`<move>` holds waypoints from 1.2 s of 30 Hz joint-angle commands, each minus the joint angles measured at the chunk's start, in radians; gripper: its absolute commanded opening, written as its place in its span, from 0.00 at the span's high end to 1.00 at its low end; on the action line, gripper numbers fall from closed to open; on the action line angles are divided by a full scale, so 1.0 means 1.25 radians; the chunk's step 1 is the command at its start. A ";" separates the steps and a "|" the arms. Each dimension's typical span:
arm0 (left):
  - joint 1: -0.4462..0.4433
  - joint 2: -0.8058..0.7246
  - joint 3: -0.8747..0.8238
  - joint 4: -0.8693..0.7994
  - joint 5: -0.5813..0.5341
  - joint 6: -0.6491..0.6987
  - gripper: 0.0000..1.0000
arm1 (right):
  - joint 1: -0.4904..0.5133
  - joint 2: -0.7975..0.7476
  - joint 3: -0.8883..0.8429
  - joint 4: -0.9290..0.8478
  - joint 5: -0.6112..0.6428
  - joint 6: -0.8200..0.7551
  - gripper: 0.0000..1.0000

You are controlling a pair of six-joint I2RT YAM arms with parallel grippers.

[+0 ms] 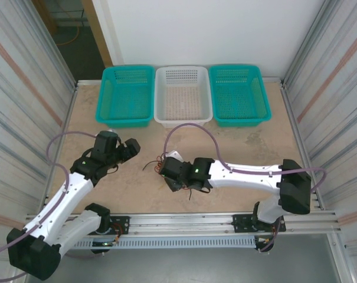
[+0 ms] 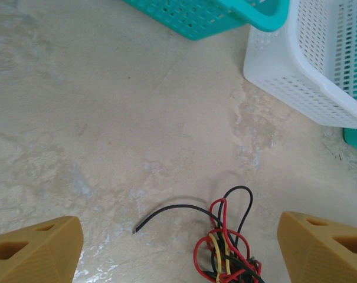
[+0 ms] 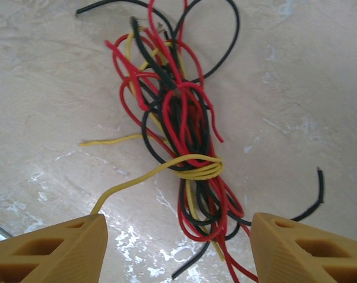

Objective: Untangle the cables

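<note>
Red, black and yellow cables (image 3: 178,130) lie knotted in one bundle on the beige table (image 3: 42,71). The right gripper (image 3: 178,250) hovers over the bundle, fingers apart and gripping nothing. The left gripper (image 2: 179,250), close beside the bundle, is likewise spread wide.

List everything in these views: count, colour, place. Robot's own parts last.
cables: one tangled bundle; red, black, yellow; on the table centre
teal baskets: two; teal; far edge, outer places
white basket: one; white; between them
table: one; beige; under everything
arms: two; white and black; bases at near edge
hoses: two; lilac-grey; one along each arm
left gripper: one; tan fingers, open; left of the bundle
right gripper: one; tan fingers, open; astride the bundle
</note>
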 commanded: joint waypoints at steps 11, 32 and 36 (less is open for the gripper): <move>0.010 -0.007 -0.038 0.066 0.025 -0.028 0.14 | 0.059 0.043 0.116 -0.095 0.052 -0.016 0.09; 0.011 0.057 -0.044 0.106 0.106 0.013 0.20 | 0.012 0.196 0.145 -0.112 0.085 0.065 0.41; 0.011 0.070 -0.048 0.116 0.125 0.011 0.21 | -0.007 0.202 0.144 -0.118 0.097 0.075 0.54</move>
